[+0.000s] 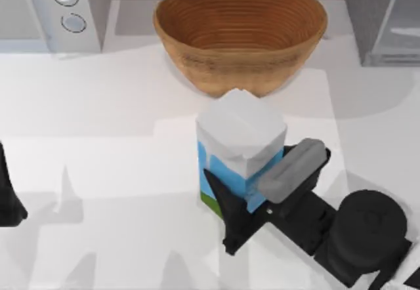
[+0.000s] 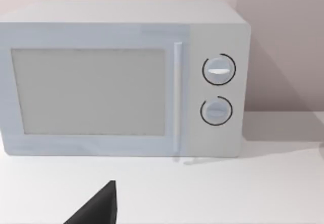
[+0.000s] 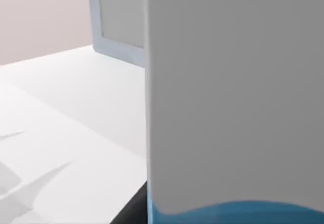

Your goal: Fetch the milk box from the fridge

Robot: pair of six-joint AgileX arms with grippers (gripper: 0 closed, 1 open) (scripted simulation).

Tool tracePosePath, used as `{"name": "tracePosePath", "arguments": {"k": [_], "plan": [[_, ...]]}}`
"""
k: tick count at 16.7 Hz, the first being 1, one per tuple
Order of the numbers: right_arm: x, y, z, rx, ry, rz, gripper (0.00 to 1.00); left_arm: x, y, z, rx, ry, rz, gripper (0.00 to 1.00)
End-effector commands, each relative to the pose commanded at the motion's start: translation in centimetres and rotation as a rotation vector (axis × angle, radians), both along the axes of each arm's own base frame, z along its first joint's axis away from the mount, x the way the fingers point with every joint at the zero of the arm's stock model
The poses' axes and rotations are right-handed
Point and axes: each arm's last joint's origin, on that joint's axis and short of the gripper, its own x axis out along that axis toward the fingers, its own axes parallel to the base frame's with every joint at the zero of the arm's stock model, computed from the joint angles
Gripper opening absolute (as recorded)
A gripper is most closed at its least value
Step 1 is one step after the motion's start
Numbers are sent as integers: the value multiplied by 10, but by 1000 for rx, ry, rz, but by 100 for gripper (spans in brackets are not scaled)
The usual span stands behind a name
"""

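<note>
Between the fingers of the right gripper (image 1: 252, 188) is the milk box (image 1: 239, 149), upright in the air above the white table (image 1: 98, 145) near its middle, clamped from both sides at its blue-and-white flanks. Just beyond the gripper, past the carton, sits the wicker bowl (image 1: 240, 34). Further off to the gripper's right rear is the fridge (image 1: 384, 18); to its left rear, the white microwave (image 1: 56, 11). The left gripper (image 1: 8, 195) is parked at the table's left edge, well apart from the carton; whether its fingers are apart or together I cannot tell.
</note>
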Motion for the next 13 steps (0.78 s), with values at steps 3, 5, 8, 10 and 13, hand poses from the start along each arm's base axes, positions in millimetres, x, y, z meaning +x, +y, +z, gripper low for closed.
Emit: {"name": "tracePosePath", "arguments": {"k": [3, 5, 8, 10, 13], "plan": [[9, 9, -7, 13, -14, 2, 0, 0, 0, 0, 0, 0, 0, 100], [10, 10, -8, 13, -15, 2, 0, 0, 0, 0, 0, 0, 0, 100], [10, 10, -8, 13, -15, 2, 8, 0, 0, 0, 0, 0, 0, 100], [10, 10, -8, 13, -15, 2, 23, 0, 0, 0, 0, 0, 0, 100], [10, 10, -8, 13, -15, 2, 45, 0, 0, 0, 0, 0, 0, 100]]}}
